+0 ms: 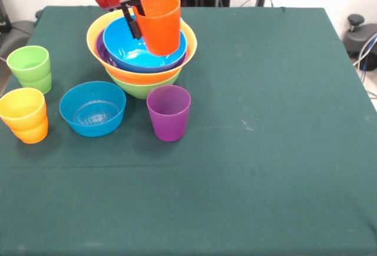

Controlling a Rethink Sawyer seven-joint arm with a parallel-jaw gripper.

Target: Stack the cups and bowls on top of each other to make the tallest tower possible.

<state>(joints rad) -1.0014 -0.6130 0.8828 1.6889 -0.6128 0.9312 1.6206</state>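
Observation:
The tower [141, 76] stands at the far left of the table: a lime green bowl [141, 87] as base, then a yellow bowl [118, 70], a purple bowl [101, 53] and a big blue bowl [126, 47] nested in it. My gripper [140, 23] is shut on the rim of an orange cup [160, 23]. The cup hangs tilted, with its bottom down inside the blue bowl; whether it touches I cannot tell. In front stand a smaller blue bowl [92, 109] and a purple cup [168, 113]. A green cup [30, 67] and a yellow cup [22, 107] stand at the left edge.
The dark green cloth [265, 150] covers the table. Cables and dark equipment [360, 38] lie beyond the table's right edge, and a grey object [15, 32] sits past the left edge.

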